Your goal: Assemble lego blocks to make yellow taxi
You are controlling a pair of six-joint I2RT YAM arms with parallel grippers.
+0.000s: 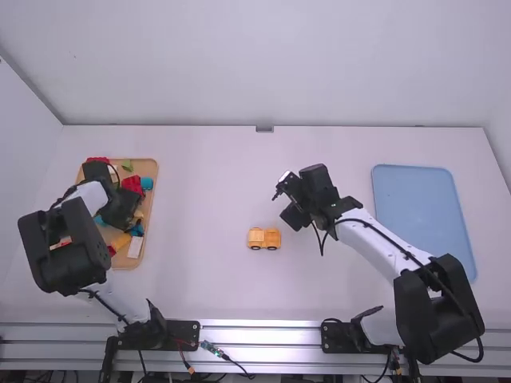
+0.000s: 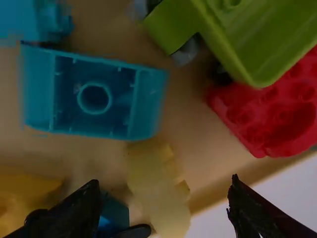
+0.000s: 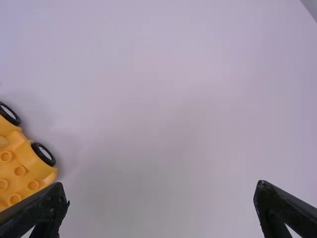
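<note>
"High view first: what worries you?"

"The yellow car base (image 1: 263, 238) sits wheels down on the bench (image 1: 207, 191), between my arms and well apart from the wooden tray (image 1: 156, 169). With nothing bracing it, a careless press could roll it away."

"And the left wrist view?"

"Crowding. If I close off-centre, I could snag the small blue block (image 2: 113, 215) or the hollow blue block (image 2: 94, 99) instead of the pale yellow block (image 2: 158, 191). My left pincer (image 2: 163, 183) is spread wide, gripping nothing. The pale block lies in line with its gap; whether a fingertip brushes the small blue one, I can't tell."

"Right wrist view?"

"The base lies beside one finger, not between them, so lowering here could knock it. My right pincer (image 3: 163, 193) is wide apart too, with nothing in it."
</note>
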